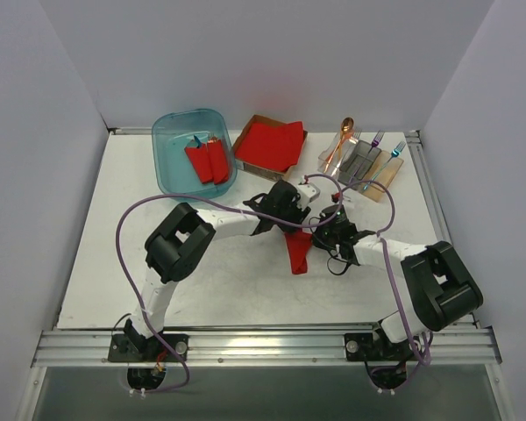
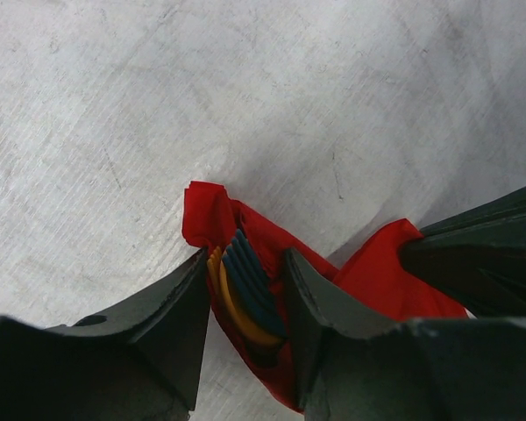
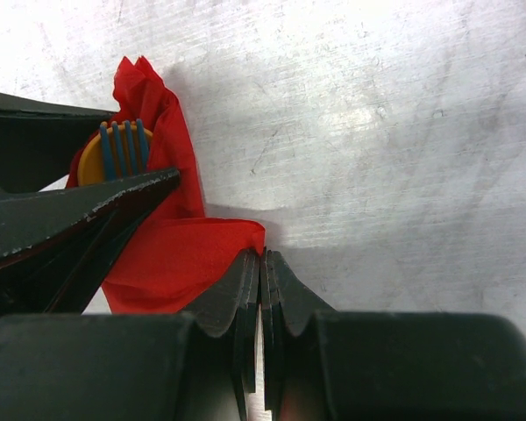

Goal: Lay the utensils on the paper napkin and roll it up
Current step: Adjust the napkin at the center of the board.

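Observation:
The red paper napkin [image 1: 300, 253] lies mid-table, wrapped round the utensils. In the left wrist view my left gripper [image 2: 245, 259] straddles one end of the roll. A blue fork [image 2: 245, 281] and an orange spoon [image 2: 232, 309] show inside the red paper [image 2: 377, 272], and both fingers touch the bundle. My right gripper [image 3: 261, 254] is shut. The napkin's loose edge [image 3: 175, 254] is pinched between its fingertips. The fork tines [image 3: 123, 147] and spoon bowl [image 3: 88, 165] peek from the roll's end. From above, the left gripper [image 1: 289, 209] and the right gripper [image 1: 327, 231] meet over the roll.
At the back left stands a teal bin [image 1: 167, 162] holding two red rolled bundles [image 1: 208, 160]. Beside it is a cardboard tray with a red napkin stack [image 1: 270, 145]. At the back right a utensil holder [image 1: 364, 167] holds an orange spoon [image 1: 344, 136] and forks [image 1: 379, 139].

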Tool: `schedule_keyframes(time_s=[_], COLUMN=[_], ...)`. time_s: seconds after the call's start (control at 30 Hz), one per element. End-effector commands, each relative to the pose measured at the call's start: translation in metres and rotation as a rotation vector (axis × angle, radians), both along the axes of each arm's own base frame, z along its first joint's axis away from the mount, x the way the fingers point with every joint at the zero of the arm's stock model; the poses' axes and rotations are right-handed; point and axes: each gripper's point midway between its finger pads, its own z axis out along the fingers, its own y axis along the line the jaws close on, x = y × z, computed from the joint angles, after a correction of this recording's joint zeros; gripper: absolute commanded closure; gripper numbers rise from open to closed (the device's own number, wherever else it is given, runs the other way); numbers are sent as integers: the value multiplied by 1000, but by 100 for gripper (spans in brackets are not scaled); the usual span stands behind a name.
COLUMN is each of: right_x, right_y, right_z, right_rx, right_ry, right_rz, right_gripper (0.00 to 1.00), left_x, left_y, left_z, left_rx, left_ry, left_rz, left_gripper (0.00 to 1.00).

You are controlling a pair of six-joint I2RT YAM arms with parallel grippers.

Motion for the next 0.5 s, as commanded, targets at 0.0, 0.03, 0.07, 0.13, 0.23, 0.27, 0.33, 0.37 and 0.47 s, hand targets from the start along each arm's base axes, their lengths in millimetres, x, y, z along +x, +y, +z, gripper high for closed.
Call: schedule_keyframes(time_s=[0.0,0.03,0.07,0.13,0.23,0.27,0.33,0.37,0.47], right_x=[7,7,7,7,7,7,6,6,5], right_y=[-8,-6,-6,-5,-3,-2,-1,0,2], right_z=[6,6,5,5,5,5,4,5,4], right_rx=[-27,-26,-25,-24,-23,-24,-24,-21,-22], right_ry=[-50,-50,-49,-52,-52,-54,-53,-54,-53], right_rz=[-45,-43,-43,-42,-38,-36,-34,-34,-33], right_gripper=[100,100,100,100,100,100,100,100,100], left_x=[13,15,17,24,33,35,39,47,54], left_y=[-3,-4,-5,-3,-2,-1,-2,-3,-2], left_z=[27,30,35,41,55,60,69,80,92], left_rx=[-24,-26,-33,-39,-69,-76,-94,-116,-137], left_ry=[-32,-40,-48,-66,-84,-90,-101,-136,-150], left_rz=[13,20,25,41,90,101,109,132,157], left_gripper=[53,53,52,51,49,48,47,46,46])
